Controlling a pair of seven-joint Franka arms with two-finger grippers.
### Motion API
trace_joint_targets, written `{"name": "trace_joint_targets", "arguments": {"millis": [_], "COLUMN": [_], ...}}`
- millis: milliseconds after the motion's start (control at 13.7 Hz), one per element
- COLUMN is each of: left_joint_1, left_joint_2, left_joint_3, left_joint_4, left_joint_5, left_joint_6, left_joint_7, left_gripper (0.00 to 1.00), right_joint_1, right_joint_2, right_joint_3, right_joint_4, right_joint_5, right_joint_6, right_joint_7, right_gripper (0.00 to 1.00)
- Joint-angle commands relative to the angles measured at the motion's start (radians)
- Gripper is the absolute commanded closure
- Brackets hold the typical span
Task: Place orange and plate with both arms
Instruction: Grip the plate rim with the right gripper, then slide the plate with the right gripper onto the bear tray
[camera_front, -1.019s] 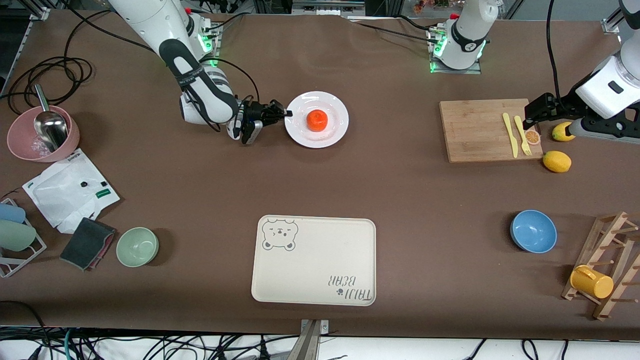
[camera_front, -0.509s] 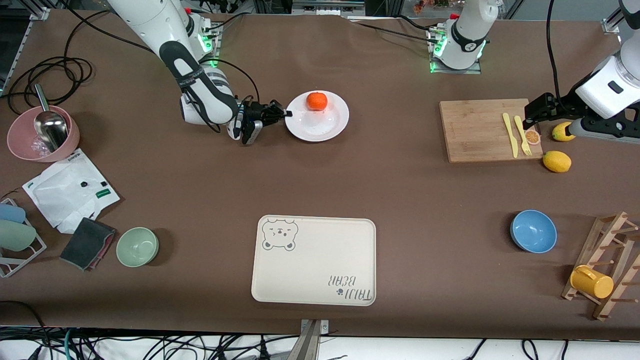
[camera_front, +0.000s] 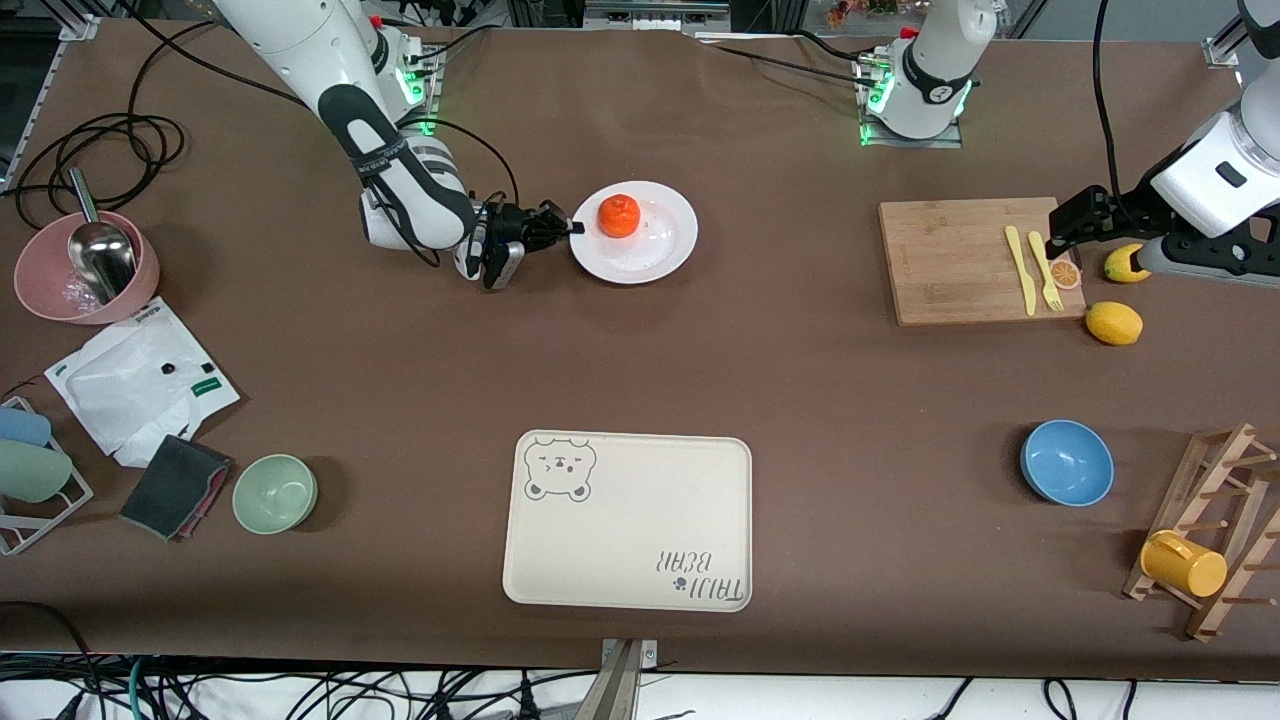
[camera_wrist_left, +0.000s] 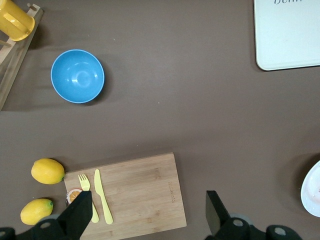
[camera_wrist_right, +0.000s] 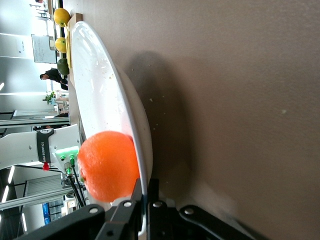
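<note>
The white plate (camera_front: 650, 250) lies on the brown table toward the right arm's end. My right gripper (camera_front: 574, 228) is shut on its rim, one finger above and one below. The orange (camera_front: 619, 215) rests on the plate close to that gripped rim. In the right wrist view the plate (camera_wrist_right: 105, 100) runs edge-on away from my right gripper (camera_wrist_right: 145, 187), with the orange (camera_wrist_right: 107, 165) right beside the fingers. My left gripper (camera_front: 1065, 225) hangs open over the cutting board's edge with nothing in it; in the left wrist view the left gripper (camera_wrist_left: 148, 200) is over the board.
A wooden cutting board (camera_front: 975, 260) carries a yellow fork and knife and an orange slice. Two lemons (camera_front: 1114, 323) lie beside it. The bear-print tray (camera_front: 628, 520) is near the front edge. A blue bowl (camera_front: 1067, 462), green bowl (camera_front: 274, 492), pink bowl (camera_front: 85, 265) and mug rack (camera_front: 1185, 565) stand around.
The orange rolled from the plate's middle to its farther rim, then toward the right gripper. The plate shifted slightly. The left arm has not moved.
</note>
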Motion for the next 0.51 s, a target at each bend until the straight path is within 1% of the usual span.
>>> {"name": "trace_joint_targets", "arguments": {"millis": [0,146,291,437], "left_joint_1": [-0.008,-0.008,-0.007,-0.007], "left_joint_2": [-0.014,-0.014,-0.014,-0.014], "left_joint_3": [0.002,0.002,0.002,0.002], "left_joint_4": [-0.010,-0.010,-0.010,-0.010], "left_joint_5": [0.030,0.030,0.030,0.030], "left_joint_6": [-0.006,-0.006,-0.006,-0.007], "left_joint_7": [0.015,0.015,0.015,0.015], "left_gripper": [0.00,0.00,0.00,0.00], "right_joint_1": [-0.008,-0.011,-0.009,-0.009], "right_joint_2": [0.023,0.012,-0.022,-0.049], "right_joint_3": [-0.010,-0.010,-0.009,-0.009], "right_joint_4": [0.013,0.033,0.051,0.072], "right_joint_5": [0.053,0.051,0.041,0.001], "right_joint_6": [0.010,0.010,0.010,0.010], "right_joint_7": [-0.013,0.071,0.183,0.286], "right_gripper": [1.00,1.00,1.00,1.00]}}
